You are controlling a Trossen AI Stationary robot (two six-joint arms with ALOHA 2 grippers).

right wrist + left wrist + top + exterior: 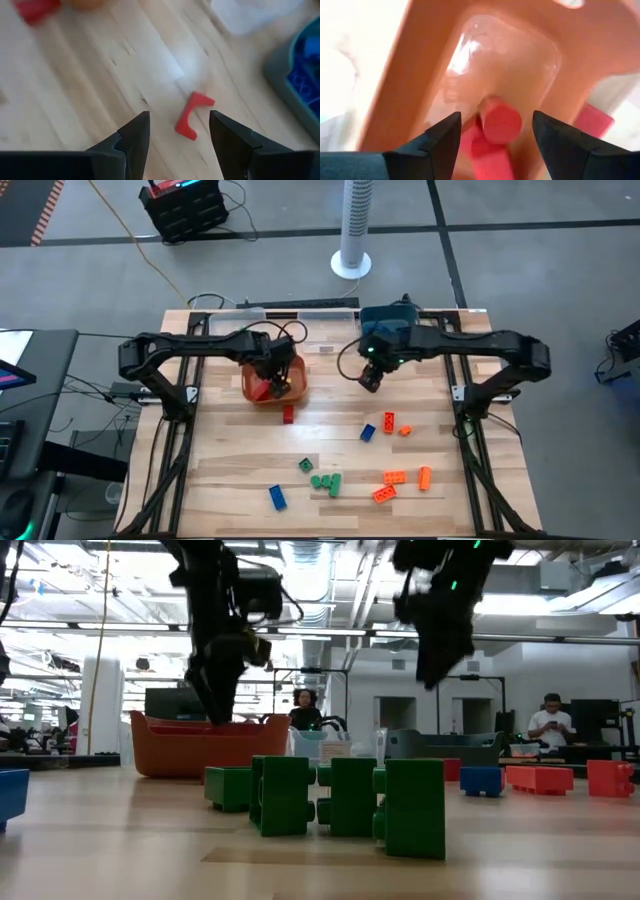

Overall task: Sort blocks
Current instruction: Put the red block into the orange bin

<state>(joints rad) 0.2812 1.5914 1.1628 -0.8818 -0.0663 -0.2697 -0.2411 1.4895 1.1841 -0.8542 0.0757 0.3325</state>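
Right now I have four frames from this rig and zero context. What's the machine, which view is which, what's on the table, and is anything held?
It is a robot with two dark arms at a wooden table, each ending in a two-finger end effector. One picture looks straight down, one looks level across the table top, and two come from cameras on the wrists. The left end effector hangs over an orange bin. Its wrist camera shows the fingers open on either side of a red block that lies in the bin, not gripped. The right end effector hovers open over a small red piece near a teal bin, holding nothing. Loose blocks in green, orange, blue and red lie scattered on the table.
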